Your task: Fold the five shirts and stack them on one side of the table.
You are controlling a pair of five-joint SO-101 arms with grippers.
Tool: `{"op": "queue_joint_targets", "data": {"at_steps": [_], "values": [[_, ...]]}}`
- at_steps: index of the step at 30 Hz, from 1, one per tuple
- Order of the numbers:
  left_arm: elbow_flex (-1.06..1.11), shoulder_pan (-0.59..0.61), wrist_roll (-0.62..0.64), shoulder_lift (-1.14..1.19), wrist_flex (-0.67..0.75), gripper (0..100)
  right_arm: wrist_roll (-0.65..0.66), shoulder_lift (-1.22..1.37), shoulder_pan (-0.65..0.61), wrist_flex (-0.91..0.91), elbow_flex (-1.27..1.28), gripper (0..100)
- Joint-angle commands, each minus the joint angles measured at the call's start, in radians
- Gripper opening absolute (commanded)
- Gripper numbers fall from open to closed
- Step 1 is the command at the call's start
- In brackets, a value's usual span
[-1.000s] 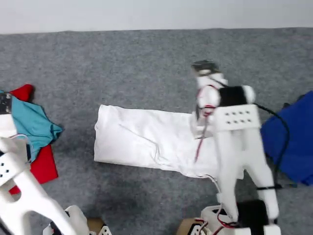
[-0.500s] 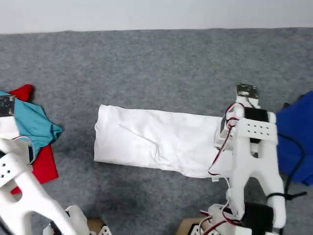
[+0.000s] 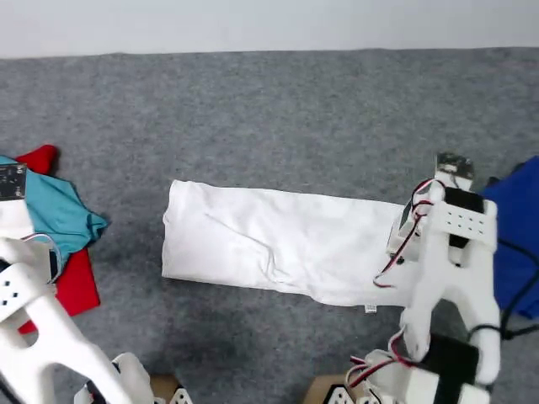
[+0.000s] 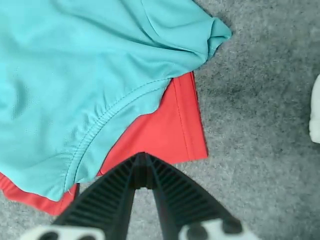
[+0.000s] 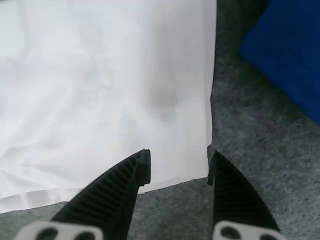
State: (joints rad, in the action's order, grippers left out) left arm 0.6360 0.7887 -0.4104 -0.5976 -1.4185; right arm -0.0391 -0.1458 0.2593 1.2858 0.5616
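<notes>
Right wrist view: right gripper (image 5: 178, 161) released, jaws spread over white shirt (image 5: 100, 75) corner. Fabric looks light, limp; pinch that corner. Left gripper (image 4: 142, 164) clenched, empty.

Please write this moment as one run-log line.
left gripper shut by red cloth shirt | right gripper open over folded white cloth shirt edge | blue cloth shirt beside

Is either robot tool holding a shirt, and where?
Nothing is held. The left tool is shut and empty; the right tool is open above the white shirt's edge.
</notes>
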Motion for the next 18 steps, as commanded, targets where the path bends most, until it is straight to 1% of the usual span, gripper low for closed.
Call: {"op": "queue_joint_targets", "data": {"at_steps": [1, 9, 18], "values": [[-0.013, -0.008, -0.006, -0.028, 0.017, 0, -0.011, 0.064, 0.012, -0.03, -0.04, 21.0], [-0.008, -0.008, -0.006, -0.029, 0.02, 0, -0.012, 0.15, 0.044, -0.042, -0.107, 21.0], [-0.013, -0.008, -0.006, -0.023, 0.021, 0, -0.014, 0.16, 0.039, -0.113, -0.048, 20.8]]}}
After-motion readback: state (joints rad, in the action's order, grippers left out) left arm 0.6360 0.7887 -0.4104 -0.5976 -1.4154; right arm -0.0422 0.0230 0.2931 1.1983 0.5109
